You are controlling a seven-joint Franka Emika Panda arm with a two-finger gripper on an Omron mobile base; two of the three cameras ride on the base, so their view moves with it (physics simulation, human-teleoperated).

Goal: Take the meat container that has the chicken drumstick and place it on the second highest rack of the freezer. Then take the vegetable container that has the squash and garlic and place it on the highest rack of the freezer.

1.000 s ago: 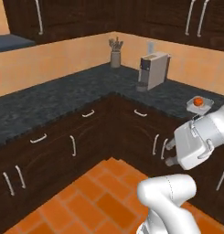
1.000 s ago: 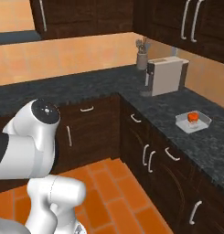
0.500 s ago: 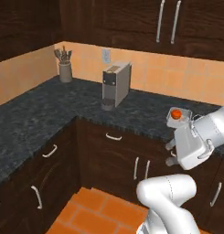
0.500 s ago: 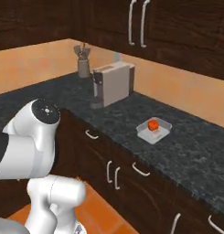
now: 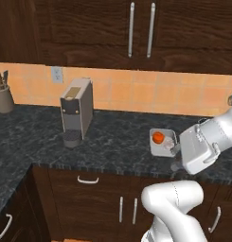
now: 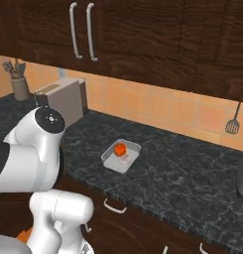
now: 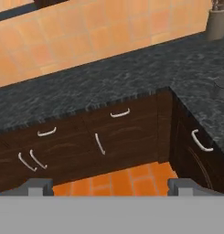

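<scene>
One tray [image 6: 121,156] is being seen on the dark counter [image 6: 192,173], right of the coffee machine [image 5: 77,111], with the squash [image 6: 119,148] and garlic [image 6: 125,159] sitting in it. Gripper [image 7: 111,185] is being kept wide open and empty, aimed at lower cabinets [image 7: 109,132]

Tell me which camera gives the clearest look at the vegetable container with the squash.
The right base view: the vegetable container lies unobstructed on the counter, the squash and pale garlic both visible inside. In the left base view the arm overlaps the tray's right edge, partly hiding the garlic.
</scene>
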